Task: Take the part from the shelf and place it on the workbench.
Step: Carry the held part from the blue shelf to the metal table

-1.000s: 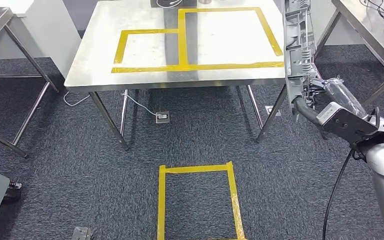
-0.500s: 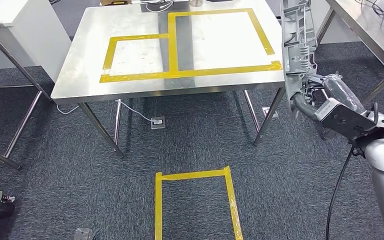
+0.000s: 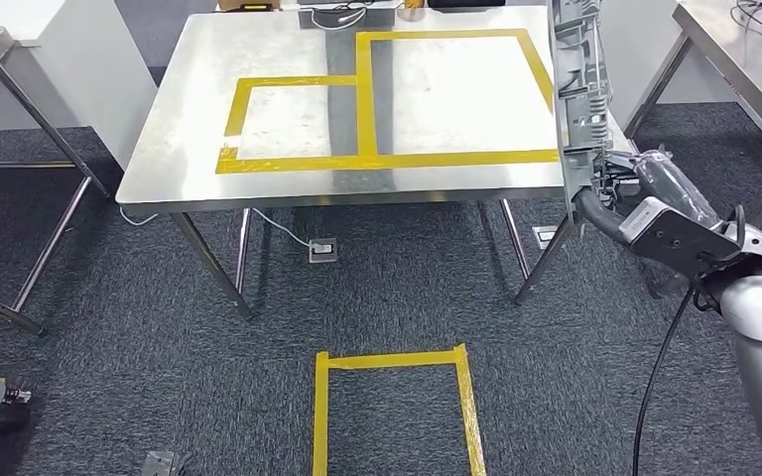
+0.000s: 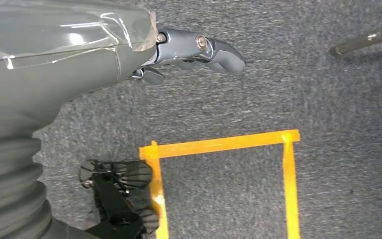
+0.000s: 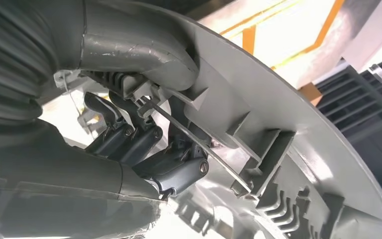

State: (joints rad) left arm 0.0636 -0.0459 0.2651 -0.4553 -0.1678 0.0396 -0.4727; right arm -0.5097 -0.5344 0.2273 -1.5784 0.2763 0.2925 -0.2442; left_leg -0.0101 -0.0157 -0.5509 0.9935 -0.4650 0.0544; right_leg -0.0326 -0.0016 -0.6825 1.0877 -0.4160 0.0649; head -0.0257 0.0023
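Right robot hand (image 3: 623, 194) grips long grey ribbed plastic part (image 3: 579, 94) by lower end, upright, at 3 o'clock off steel surface (image 3: 179, 119). Left robot hand (image 4: 179, 50) hangs empty, fingers loosely apart. Risks: top-heavy part pivoting in grip; clipping surface edge; missing yellow-taped squares (image 3: 387, 157).

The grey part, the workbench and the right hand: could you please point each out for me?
grey part (image 3: 577, 94), head view, ribbed middle of the long panel.
workbench (image 3: 189, 119), head view, bare steel top left of the tape.
right hand (image 3: 610, 198), head view, fingers at the part's lower end.
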